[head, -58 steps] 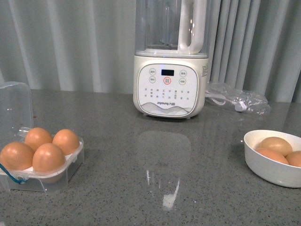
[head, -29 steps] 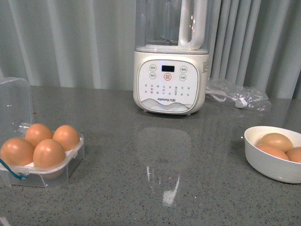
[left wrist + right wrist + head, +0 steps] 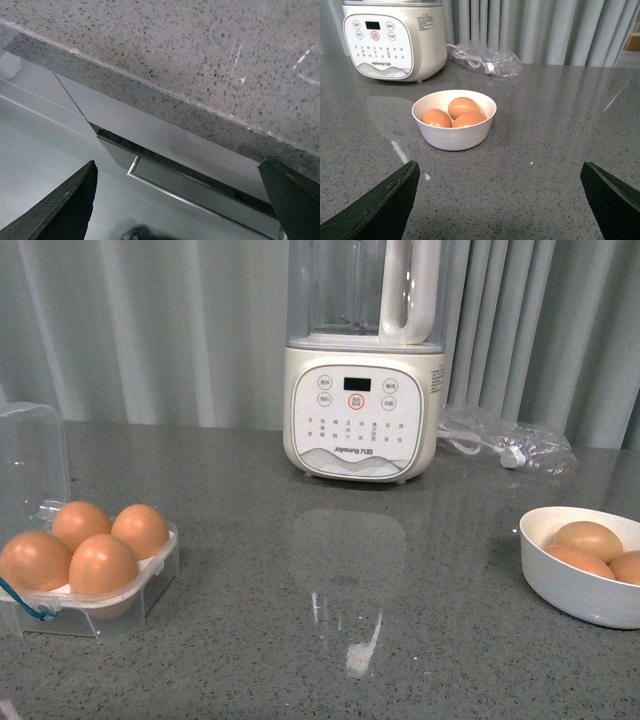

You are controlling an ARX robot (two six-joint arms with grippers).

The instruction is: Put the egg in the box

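At the right gripper (image 3: 497, 170): spread wide, grips nothing, faces a white bowl (image 3: 454, 140) near ahead on the grey counter (image 3: 560, 125), with three brown eggs (image 3: 463, 107) inside. At the left gripper (image 3: 176, 165): likewise spread wide and empty, looks only onto the counter's edge. Shows neither arm from the front. Further out, at the counter's left side: clear box (image 3: 150, 590), lid (image 3: 30, 460) stood open, all four cells filled with brown eggs. Behind, at the back: blender (image 3: 360, 420) and bagged cable (image 3: 505, 445). Risks as judged: fetching a bowl egg with no free cell to take it, hence egg pressed on egg and a cracked shell; catching the upright lid with a passing finger and dragging the light box; nudging the bowl with fingers set this wide. Egg (image 3: 103, 565) of the task judged already seated in the box, though cannot say which of the four; lies well apart from both grippers, across the counter from the right one.
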